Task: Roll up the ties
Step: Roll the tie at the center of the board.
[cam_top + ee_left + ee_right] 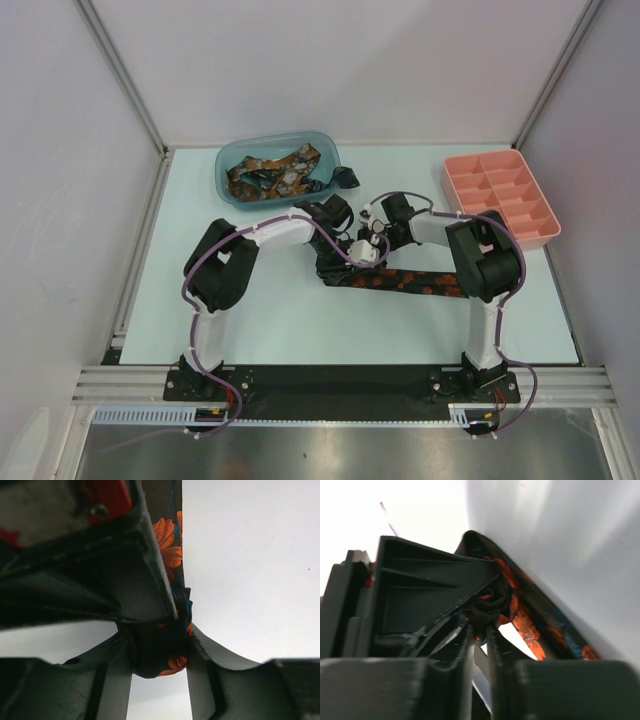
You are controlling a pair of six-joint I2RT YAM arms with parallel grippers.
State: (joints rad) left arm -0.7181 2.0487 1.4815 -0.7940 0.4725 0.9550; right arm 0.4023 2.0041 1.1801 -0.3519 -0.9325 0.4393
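The left claw (159,647) is partly open around the tie (169,663). Its fingers (117,690) are on both sides of a small, tight roll of dark cloth with orange flowers. From the roll, the flat cloth runs up and away behind the body of the other claw, which fills the upper left of the left wrist view.

The right claw (480,637) has its jaws nearly together. They pinch a dark wad of the same tie at the very tips of its fingers (462,655), close against the left claw's finger. From that wad, orange-blotched cloth trails down toward the lower right of the right wrist view.

From above, both claws meet tip to tip near the middle of the worktop (260,310), a little toward its far edge. The unrolled length of the tie lies flat from there toward the right edge, roughly parallel to the near edge, and passes under the right arm's elbow.

At the far edge, left of the middle, a blue bin (223,178) holds the other ties (270,172) in a loose heap. A small dark piece lies just beside the bin's right end, and I cannot tell what it is. A pink tray (450,182) with compartments sits near the far right corner, well apart from the claws.
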